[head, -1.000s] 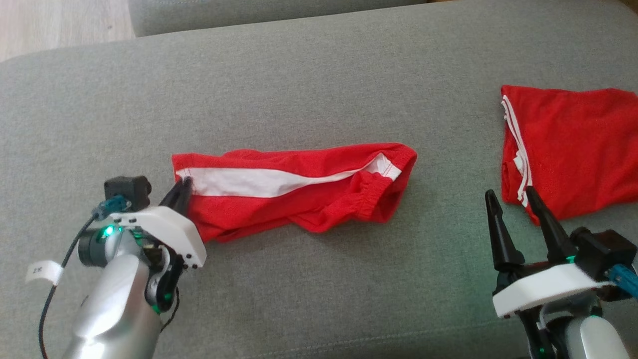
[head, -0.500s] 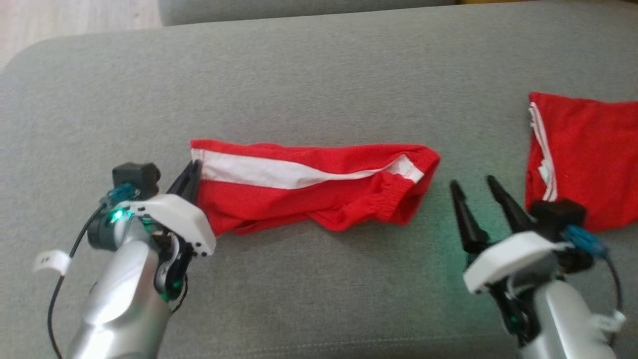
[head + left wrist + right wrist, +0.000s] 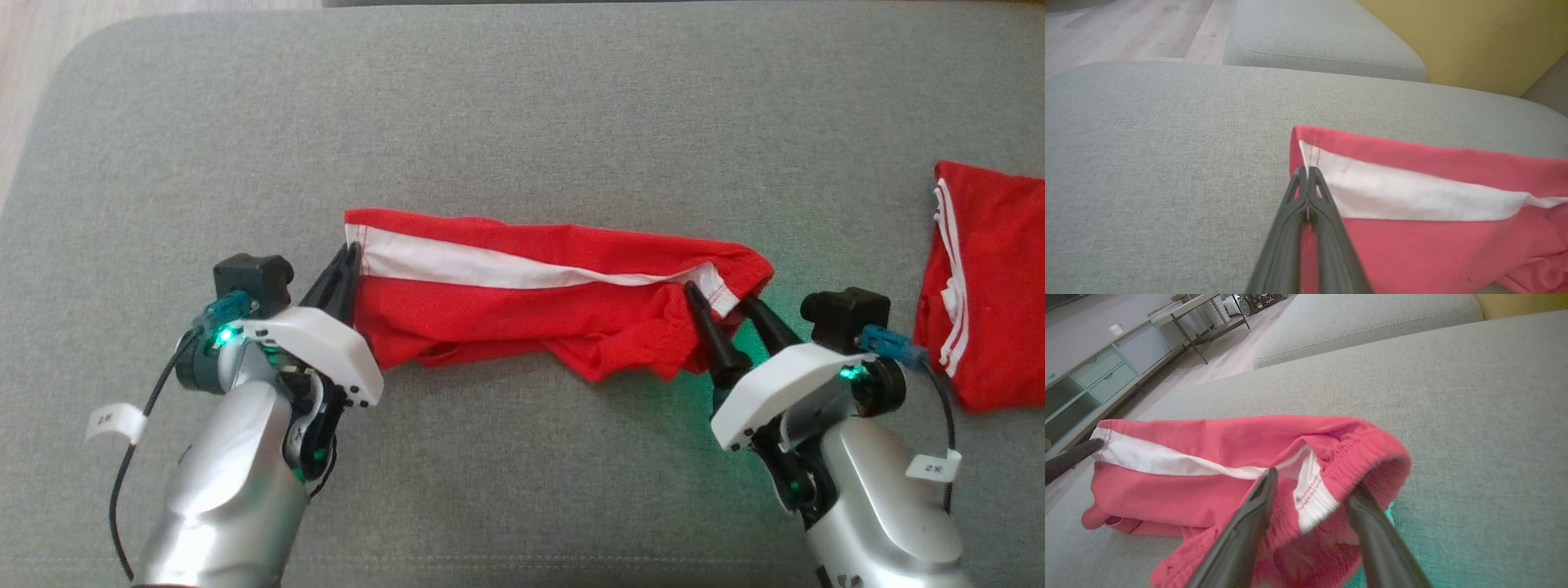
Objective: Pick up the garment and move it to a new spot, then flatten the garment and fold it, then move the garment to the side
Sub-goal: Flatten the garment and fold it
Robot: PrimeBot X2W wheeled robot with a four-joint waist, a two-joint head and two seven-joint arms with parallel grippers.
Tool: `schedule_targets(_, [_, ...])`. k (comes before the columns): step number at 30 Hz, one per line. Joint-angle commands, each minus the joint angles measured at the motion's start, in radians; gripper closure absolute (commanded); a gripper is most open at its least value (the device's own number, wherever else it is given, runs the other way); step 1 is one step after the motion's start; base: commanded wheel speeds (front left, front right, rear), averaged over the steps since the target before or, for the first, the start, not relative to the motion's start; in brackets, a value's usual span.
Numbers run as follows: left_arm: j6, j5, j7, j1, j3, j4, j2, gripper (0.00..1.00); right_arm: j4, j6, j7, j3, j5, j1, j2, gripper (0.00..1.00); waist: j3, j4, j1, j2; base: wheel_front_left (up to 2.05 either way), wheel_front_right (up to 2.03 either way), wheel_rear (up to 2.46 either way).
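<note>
1. Grey cushion (image 3: 522, 122): the red garment (image 3: 506, 306) lies stretched along its middle. A second red piece (image 3: 992, 278) sits well apart at the right.
2. Left gripper (image 3: 349, 260): a second ago all but shut, now clamped on the striped hem end.
3. Right gripper (image 3: 718, 296): has crossed from beside the second piece to the waistband, jaws apart astride it — no pinch yet. Likely a two-point lift next.

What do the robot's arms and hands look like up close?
Both forearms are shiny silver, each topped by a white plate with a green light. The left hand and right hand each have two long, pointed black fingers. Each also carries a small black box with a blue plug, a black cable and a white tag.
</note>
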Motion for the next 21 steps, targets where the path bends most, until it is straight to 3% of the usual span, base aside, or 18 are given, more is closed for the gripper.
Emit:
schedule_targets(1, [0.0, 0.004, -0.022, -0.052, 0.026, -0.024, 0.02, 1.0, -0.026, -0.001, -0.018, 0.029, 0.008, -0.041, 0.009, 1.0, -0.001, -0.001, 0.0, 0.0, 0.0, 0.0, 0.0])
schedule_targets(10, [0.028, 0.007, -0.086, -0.051, 0.06, -0.115, 0.054, 1.0, -0.124, -0.001, -0.051, 0.036, -0.002, -0.044, -0.057, 1.0, -0.029, -0.023, 0.0, 0.0, 0.0, 0.0, 0.0])
schedule_targets(21, [0.083, 0.026, -0.062, -0.05, 0.11, -0.517, 0.138, 1.0, -0.474, -0.001, 0.033, -0.028, 0.036, -0.084, -0.228, 1.0, -0.148, -0.056, 0.0, 0.0, 0.0, 0.0, 0.0])
